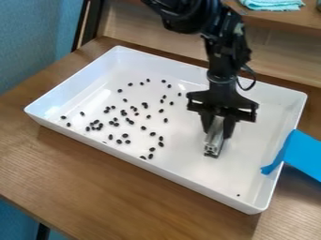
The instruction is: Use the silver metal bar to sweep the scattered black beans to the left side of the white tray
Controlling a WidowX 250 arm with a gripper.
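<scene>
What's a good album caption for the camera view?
A black robot gripper holds a silvery bar in a white tray scattered with small black pieces.

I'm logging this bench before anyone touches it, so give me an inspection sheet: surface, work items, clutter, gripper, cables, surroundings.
Surface: wooden table under a white rectangular tray.
Job's things: silver slotted bar, tilted, lower end at or just above the tray floor; black beans scattered loose, mostly in the tray's left half.
Clutter: blue tape over the tray's right rim; tiny dark speck near the close right corner.
Gripper: black gripper over the tray, fingers closed on the bar.
Cables: black cable looped beside the arm.
Surroundings: teal cloth on a wooden shelf; blue wall.
</scene>
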